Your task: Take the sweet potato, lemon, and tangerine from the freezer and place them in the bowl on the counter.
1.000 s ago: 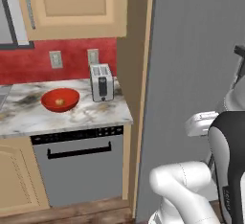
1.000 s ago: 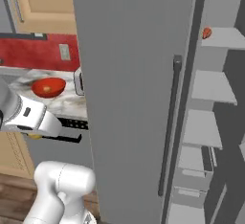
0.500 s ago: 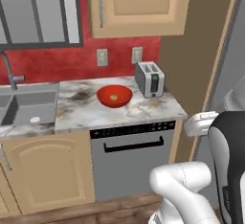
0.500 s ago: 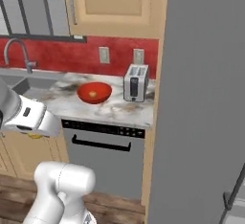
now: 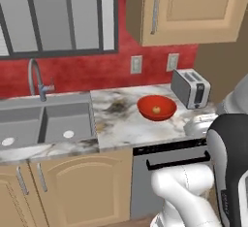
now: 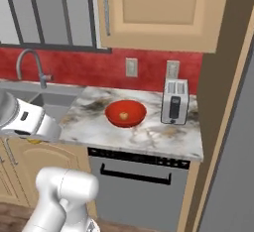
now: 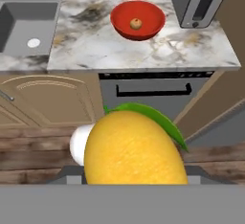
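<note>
A big yellow lemon point(image 7: 135, 152) with a green leaf sits right in front of the hand camera. My gripper point(image 6: 32, 133) is shut on it and the fruit hides the fingertips. The gripper hangs low in front of the tan cabinets, left of the dishwasher front. The glossy red bowl point(image 7: 138, 19) stands on the marble counter point(image 7: 86, 36), far ahead of the gripper. A small dull orange-brown lump point(image 7: 136, 24) lies in the bowl; it looks like the sweet potato. In the base views the bowl point(image 5: 156, 107) point(image 6: 125, 113) is left of the toaster. The freezer point(image 6: 235, 171) shows as a grey wall at right.
A grey toaster point(image 6: 174, 101) stands right of the bowl. The sink point(image 5: 43, 121) with its curved tap point(image 5: 35, 78) fills the counter's left part. The grey dishwasher front point(image 6: 139, 191) with its dark handle lies under the counter. Wall cabinets point(image 6: 158, 10) hang overhead.
The base has swung left: the whole picture shifted from the freezer's front to the counter, and the sink came into view. The bowl and toaster stayed put on the counter.
</note>
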